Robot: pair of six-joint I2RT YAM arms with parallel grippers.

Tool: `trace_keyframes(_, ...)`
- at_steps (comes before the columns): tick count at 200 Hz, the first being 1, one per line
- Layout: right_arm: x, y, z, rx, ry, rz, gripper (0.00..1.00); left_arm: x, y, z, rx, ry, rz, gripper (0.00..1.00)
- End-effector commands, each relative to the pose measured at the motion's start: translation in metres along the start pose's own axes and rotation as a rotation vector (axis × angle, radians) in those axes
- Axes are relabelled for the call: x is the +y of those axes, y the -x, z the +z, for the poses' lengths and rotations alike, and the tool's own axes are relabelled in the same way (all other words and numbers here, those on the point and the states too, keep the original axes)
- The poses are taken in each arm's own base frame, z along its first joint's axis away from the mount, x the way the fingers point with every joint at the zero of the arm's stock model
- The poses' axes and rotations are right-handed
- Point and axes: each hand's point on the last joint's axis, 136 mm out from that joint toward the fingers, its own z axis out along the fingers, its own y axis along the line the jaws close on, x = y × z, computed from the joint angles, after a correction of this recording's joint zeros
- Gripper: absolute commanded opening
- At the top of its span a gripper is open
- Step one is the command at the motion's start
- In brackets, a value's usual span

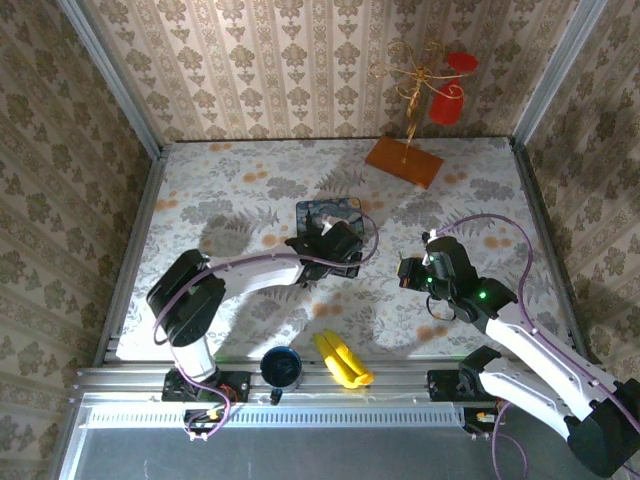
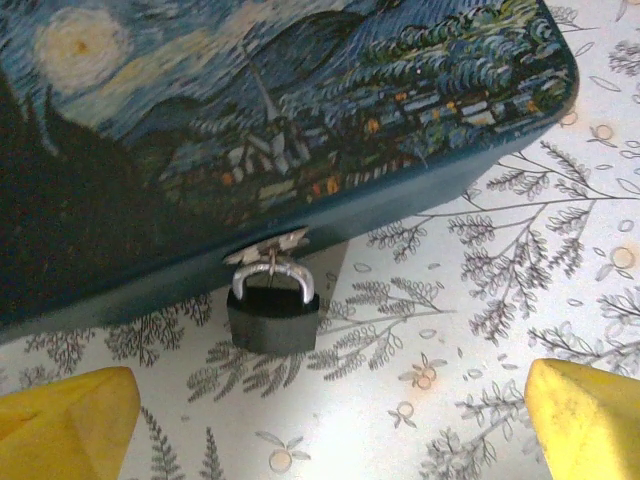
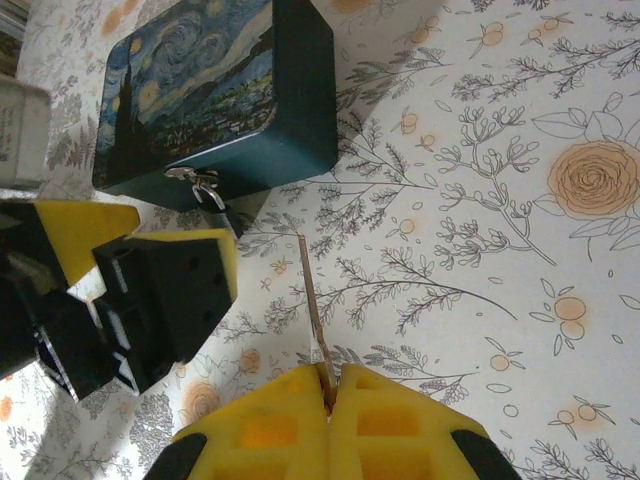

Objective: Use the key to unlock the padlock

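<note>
Metal key (image 3: 312, 300) pinched tight in the right tool (image 3: 330, 388); left tool (image 2: 325, 425) spread wide, facing the padlock (image 2: 272, 318) hanging from the blue box (image 2: 300, 120).

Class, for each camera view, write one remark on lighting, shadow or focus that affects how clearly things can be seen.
Top external: the arms cast soft grey shadows over the table. Left wrist: the padlock is sharp, its shackle catching a highlight, while the box darkens at left. Right wrist: the key, pinched by the right gripper, is a thin edge-on sliver.
</note>
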Motion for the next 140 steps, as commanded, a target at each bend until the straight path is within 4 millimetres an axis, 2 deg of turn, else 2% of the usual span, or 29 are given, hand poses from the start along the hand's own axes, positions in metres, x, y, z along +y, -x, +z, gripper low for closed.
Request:
trace_keyframes(1, -0.011, -0.003, 0.000, -0.005, -0.037, 0.024, 0.00, 0.009, -0.005, 0.007, 0.053, 0.087, 0.108, 0.99)
trace_keyframes(42, -0.010, -0.004, 0.001, -0.010, -0.027, 0.030, 0.00, 0.016, -0.008, 0.028, 0.111, 0.151, 0.104, 0.84)
trace_keyframes(140, -0.003, -0.003, 0.010, 0.015, -0.008, 0.031, 0.00, 0.024, 0.013, 0.055, 0.080, 0.004, -0.056, 0.72)
